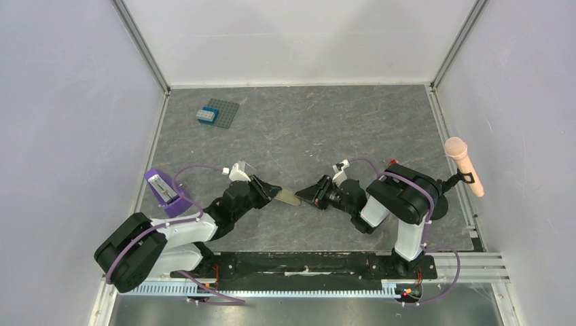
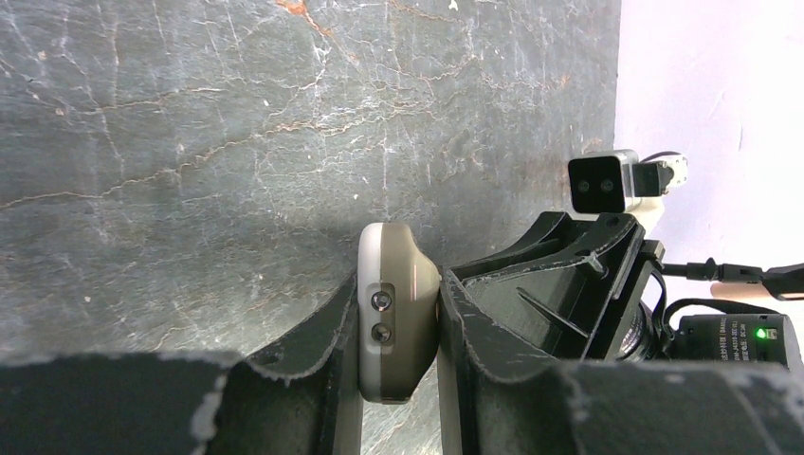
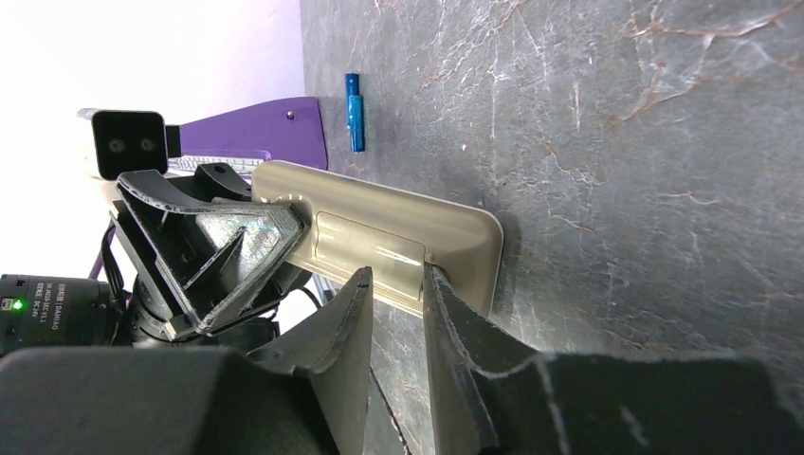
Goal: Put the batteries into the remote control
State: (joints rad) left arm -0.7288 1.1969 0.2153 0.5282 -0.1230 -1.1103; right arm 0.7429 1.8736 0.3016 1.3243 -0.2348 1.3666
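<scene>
White print is carried on the black motor housing (image 3: 52,308) left of the right arm's fingers (image 3: 465,360); "DAMIAO" is made out, the rest being too small. A label on the second black housing (image 2: 730,336), right of the left arm's fingers (image 2: 493,332), is not legible.

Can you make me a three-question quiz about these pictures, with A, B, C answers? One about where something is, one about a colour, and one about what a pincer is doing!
1. Where is the blue brick?
A. on the grey studded plate
B. in a pincer
C. against the right wall

2. What colour are the batteries?
A. red
B. blue
C. yellow

3. The left pincer is:
A. wide open
B. hidden
C. shut on the remote control

Answers:
1 A: the top view shows it on the plate.
2 B: the right wrist view shows them blue.
3 C: it clamps the remote control's end.
</scene>
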